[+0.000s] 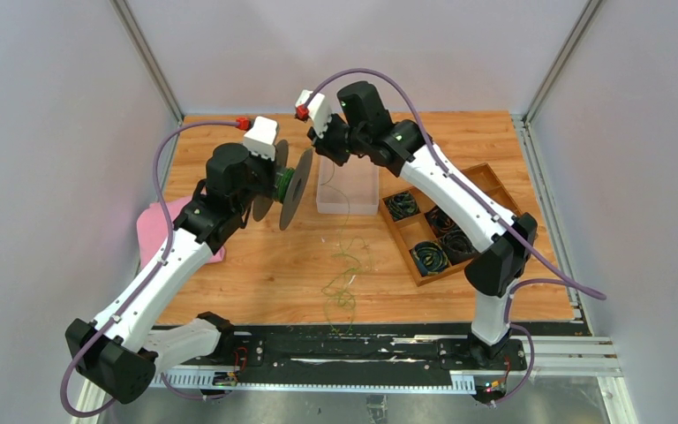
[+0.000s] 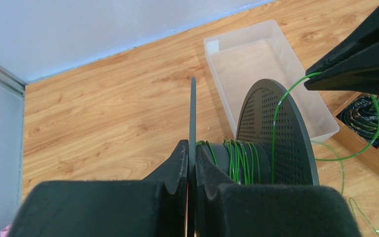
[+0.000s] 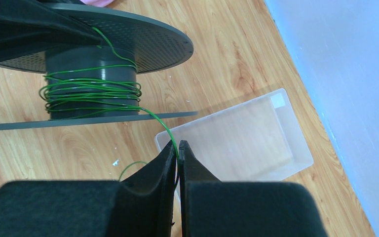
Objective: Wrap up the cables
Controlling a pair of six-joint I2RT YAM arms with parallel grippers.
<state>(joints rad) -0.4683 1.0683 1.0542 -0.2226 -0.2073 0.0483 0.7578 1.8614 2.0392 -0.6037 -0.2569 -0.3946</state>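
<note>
Tabletop (image 1: 256,265) lay beneath the raised spool (image 1: 293,190), whose flange the left gripper (image 2: 191,153) clamped; its axis pointed at the right gripper (image 3: 177,148), just beside, pinched tight on cable (image 3: 153,114) leaving the hub, slack trailing down.

The right gripper (image 3: 178,144) is seen at the lower centre of the frame, its jaws closed on a thin green cable (image 3: 158,120). The cable is led up and leftward to a grey spool (image 3: 84,57) in the upper left, where several loose turns are wound around the hub between two flanges. A clear plastic bin (image 3: 256,138) is set on the wooden table (image 3: 227,59) at centre right.
</note>
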